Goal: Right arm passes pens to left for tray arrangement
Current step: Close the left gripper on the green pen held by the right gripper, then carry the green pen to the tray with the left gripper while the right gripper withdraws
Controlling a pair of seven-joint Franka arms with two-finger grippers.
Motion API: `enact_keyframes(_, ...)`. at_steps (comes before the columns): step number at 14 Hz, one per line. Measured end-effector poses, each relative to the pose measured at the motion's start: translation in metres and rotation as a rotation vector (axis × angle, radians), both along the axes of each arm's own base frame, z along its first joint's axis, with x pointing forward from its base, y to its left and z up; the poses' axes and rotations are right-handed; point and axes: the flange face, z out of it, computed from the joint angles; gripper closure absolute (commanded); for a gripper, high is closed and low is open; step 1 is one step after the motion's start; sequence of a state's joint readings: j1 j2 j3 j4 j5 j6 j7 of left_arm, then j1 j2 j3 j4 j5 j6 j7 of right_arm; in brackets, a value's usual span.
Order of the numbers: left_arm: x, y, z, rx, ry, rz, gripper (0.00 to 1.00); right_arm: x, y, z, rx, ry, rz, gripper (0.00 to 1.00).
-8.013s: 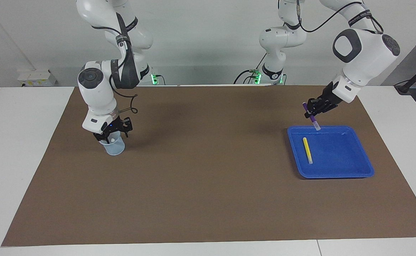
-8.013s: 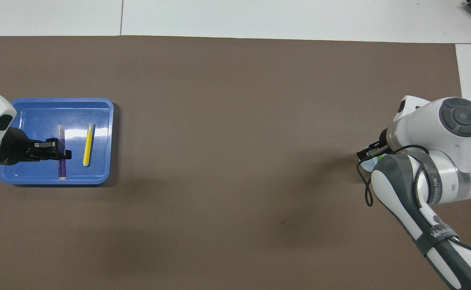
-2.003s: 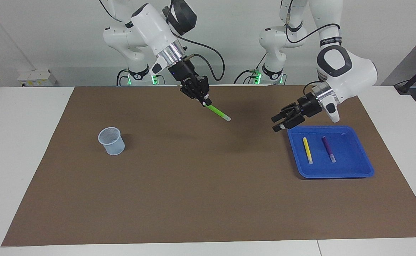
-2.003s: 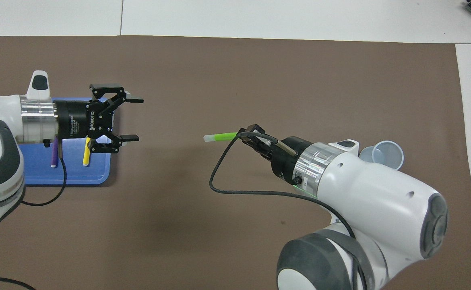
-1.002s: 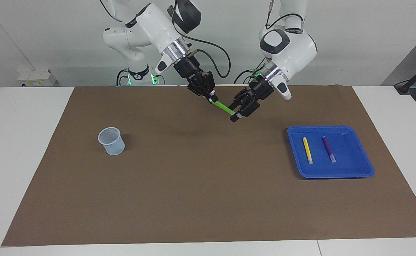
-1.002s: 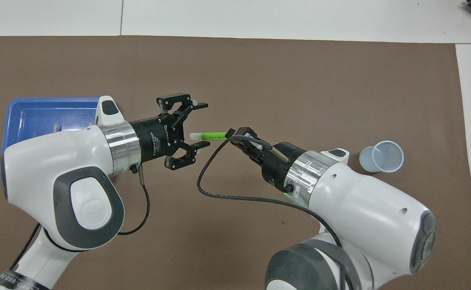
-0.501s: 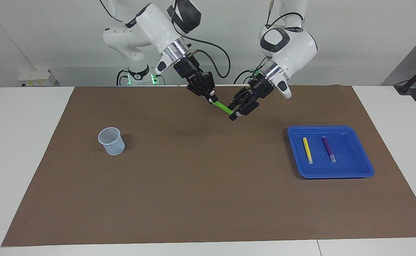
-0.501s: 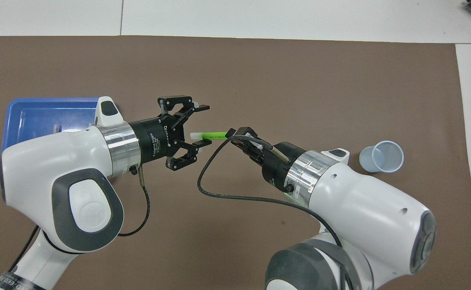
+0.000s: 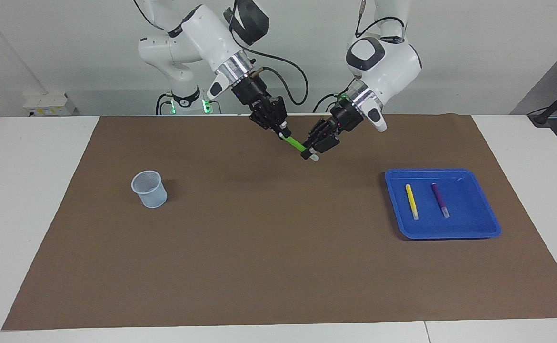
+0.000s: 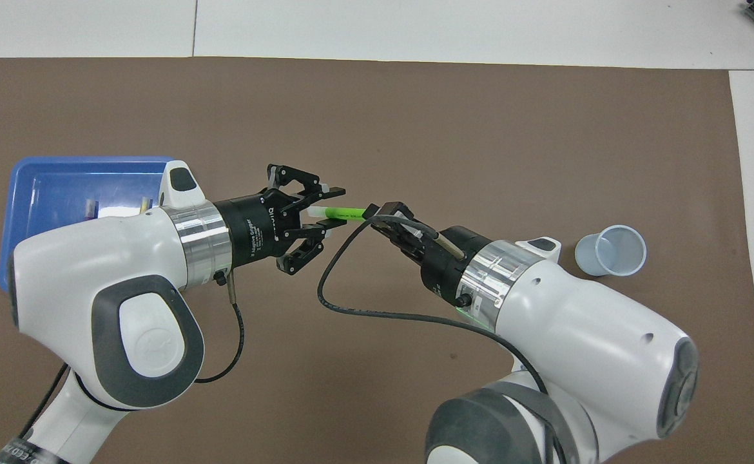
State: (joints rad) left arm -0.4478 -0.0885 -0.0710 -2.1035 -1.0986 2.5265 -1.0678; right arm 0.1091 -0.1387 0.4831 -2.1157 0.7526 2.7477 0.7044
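My right gripper (image 9: 281, 131) is shut on the upper end of the green pen (image 9: 294, 142) and holds it slanted in the air over the mat's middle, near the robots. My left gripper (image 9: 310, 151) is at the pen's pale tip end. In the overhead view the left gripper (image 10: 333, 207) has its fingers on either side of the green pen (image 10: 345, 212), narrowed but still with a gap, and the right gripper (image 10: 377, 212) grips the other end. The blue tray (image 9: 450, 233) lies toward the left arm's end. The yellow pen (image 9: 411, 201) and purple pen (image 9: 439, 199) lie side by side in it.
A translucent pale-blue cup (image 9: 150, 189) stands upright on the brown mat toward the right arm's end; it also shows in the overhead view (image 10: 611, 250). The left arm covers much of the tray (image 10: 61, 174) in the overhead view.
My left gripper has moved in over the green pen's tip end and its fingers have narrowed around it. My right gripper has held the pen still.
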Motion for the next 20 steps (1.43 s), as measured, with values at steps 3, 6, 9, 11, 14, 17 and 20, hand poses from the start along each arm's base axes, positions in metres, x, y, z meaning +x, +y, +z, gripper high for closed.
enact_keyframes(3, -0.002, 0.000, -0.001, -0.001, 0.007, 0.009, 1.00, 0.000, 0.001, 0.001, 0.002, -0.004, -0.001, 1.00)
enact_keyframes(6, -0.002, 0.001, -0.001, -0.002, 0.006, 0.009, 1.00, 0.000, 0.001, 0.002, 0.003, -0.005, -0.001, 1.00)
enact_keyframes(9, -0.002, 0.000, -0.001, -0.006, 0.018, 0.018, 1.00, 0.000, 0.001, 0.002, 0.003, -0.004, -0.001, 0.78)
enact_keyframes(11, -0.003, 0.000, -0.001, -0.007, 0.020, 0.019, 1.00, -0.001, 0.001, 0.001, 0.002, 0.003, 0.005, 0.00)
enact_keyframes(14, -0.003, 0.002, 0.003, -0.010, 0.017, 0.023, 1.00, -0.004, 0.005, -0.003, -0.007, 0.042, 0.037, 0.00)
enact_keyframes(17, -0.001, 0.010, 0.007, -0.014, 0.011, 0.034, 1.00, -0.007, 0.003, -0.013, -0.046, 0.122, 0.119, 0.00)
enact_keyframes(20, 0.006, 0.028, 0.006, 0.031, -0.023, -0.026, 1.00, 0.000, -0.026, -0.023, -0.161, 0.156, 0.239, 0.00)
